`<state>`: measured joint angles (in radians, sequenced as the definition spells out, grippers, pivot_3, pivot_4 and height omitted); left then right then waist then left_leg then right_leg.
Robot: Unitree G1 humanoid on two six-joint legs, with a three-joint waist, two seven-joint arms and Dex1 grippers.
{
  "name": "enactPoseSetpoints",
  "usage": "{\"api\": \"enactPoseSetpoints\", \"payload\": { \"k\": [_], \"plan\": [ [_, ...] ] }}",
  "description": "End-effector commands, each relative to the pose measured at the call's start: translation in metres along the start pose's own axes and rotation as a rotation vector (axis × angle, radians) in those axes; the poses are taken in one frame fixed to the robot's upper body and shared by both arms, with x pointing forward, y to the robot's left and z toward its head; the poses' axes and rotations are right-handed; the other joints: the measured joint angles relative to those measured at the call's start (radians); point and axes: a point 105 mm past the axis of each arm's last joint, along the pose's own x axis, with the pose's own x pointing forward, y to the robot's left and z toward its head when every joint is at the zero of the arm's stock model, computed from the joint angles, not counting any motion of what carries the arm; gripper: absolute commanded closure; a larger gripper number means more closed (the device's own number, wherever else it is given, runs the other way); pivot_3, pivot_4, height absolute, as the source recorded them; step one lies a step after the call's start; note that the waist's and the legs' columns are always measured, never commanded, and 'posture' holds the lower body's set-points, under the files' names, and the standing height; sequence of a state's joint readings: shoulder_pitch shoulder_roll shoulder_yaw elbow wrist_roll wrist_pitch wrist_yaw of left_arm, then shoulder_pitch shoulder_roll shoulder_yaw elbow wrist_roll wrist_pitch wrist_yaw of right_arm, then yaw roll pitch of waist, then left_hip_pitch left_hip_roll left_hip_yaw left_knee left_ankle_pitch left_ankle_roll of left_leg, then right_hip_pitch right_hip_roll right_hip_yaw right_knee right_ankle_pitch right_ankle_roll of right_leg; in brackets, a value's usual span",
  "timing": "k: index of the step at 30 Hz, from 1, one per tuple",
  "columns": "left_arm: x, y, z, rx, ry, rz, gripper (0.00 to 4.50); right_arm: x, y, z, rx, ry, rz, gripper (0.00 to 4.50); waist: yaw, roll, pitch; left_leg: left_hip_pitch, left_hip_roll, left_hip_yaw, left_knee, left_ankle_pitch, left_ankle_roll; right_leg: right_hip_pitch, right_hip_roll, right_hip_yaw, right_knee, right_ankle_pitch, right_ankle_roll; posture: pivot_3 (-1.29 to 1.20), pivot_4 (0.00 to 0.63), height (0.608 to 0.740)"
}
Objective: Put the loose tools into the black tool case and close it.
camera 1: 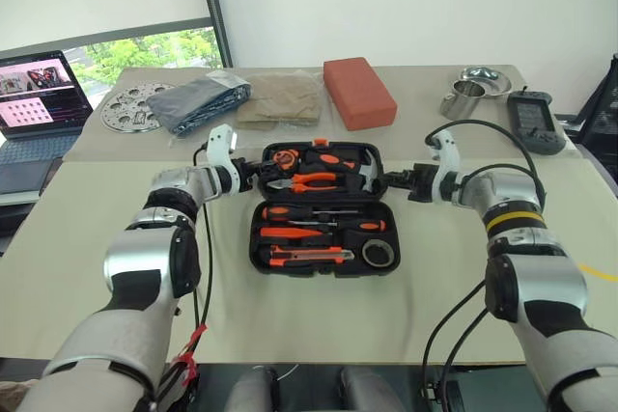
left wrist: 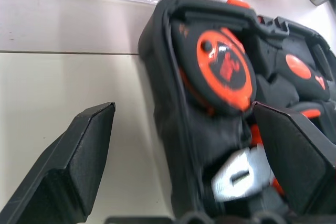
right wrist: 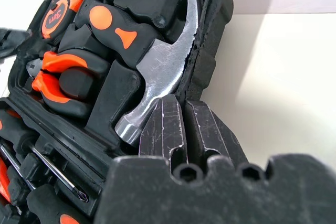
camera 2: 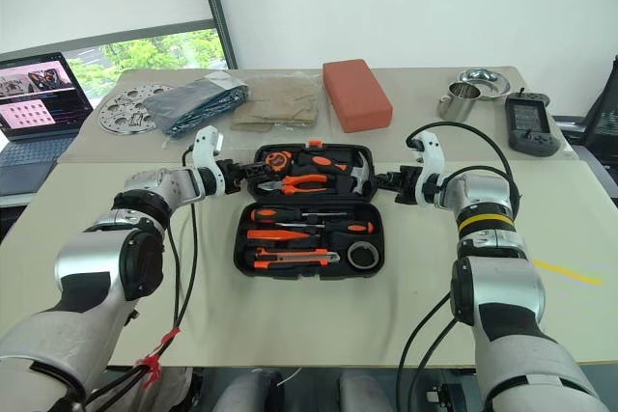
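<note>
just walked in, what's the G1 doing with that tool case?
The case lies open on the table with the screwdrivers, knife and tape roll already in their slots. The left gripper is open, straddling the far half's left wall. The right gripper is shut at that half's right edge. Closing is what remains.

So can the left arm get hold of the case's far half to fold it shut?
Probably yes. The left gripper is open at the left edge of the case, one finger outside the wall and one inside over the tape measure. The wall stands between them; the gripper has not yet closed.
</note>
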<state>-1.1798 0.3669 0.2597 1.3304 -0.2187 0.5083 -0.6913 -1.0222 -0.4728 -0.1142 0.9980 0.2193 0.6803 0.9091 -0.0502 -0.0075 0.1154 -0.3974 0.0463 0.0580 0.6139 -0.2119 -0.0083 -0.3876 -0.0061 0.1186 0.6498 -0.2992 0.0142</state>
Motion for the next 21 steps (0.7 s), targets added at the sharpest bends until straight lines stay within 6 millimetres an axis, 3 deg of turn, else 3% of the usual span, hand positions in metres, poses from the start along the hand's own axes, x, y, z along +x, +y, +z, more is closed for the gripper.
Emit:
{"api": "enactPoseSetpoints", "payload": {
  "k": [1, 4, 21],
  "plan": [
    [-0.010, 0.008, 0.004, -0.006, -0.004, -0.002, 0.00, 0.002, 0.006, 0.001, -0.010, -0.011, 0.030, 4.45, 0.000, 0.000, 0.000, 0.000, 0.000, 0.000, 0.000, 0.000, 0.000, 0.000, 0.000, 0.000, 0.000, 0.000, 0.000, 0.00, 0.150, 0.740],
    [-0.014, 0.011, 0.001, -0.029, 0.009, -0.016, 0.73, 0.002, 0.004, 0.002, -0.008, -0.022, 0.022, 4.50, 0.002, 0.000, 0.000, 0.000, 0.000, 0.000, 0.000, 0.000, -0.001, 0.000, 0.000, 0.000, 0.000, 0.000, 0.000, 0.00, 0.150, 0.740],
    [-0.022, 0.015, -0.017, -0.065, 0.078, -0.075, 0.73, -0.001, 0.007, 0.002, -0.027, -0.025, 0.039, 4.50, 0.003, 0.000, 0.000, 0.000, -0.001, -0.001, 0.001, 0.000, -0.001, 0.000, 0.000, 0.000, 0.002, 0.000, 0.000, 0.00, 0.150, 0.740]
  ]
}}
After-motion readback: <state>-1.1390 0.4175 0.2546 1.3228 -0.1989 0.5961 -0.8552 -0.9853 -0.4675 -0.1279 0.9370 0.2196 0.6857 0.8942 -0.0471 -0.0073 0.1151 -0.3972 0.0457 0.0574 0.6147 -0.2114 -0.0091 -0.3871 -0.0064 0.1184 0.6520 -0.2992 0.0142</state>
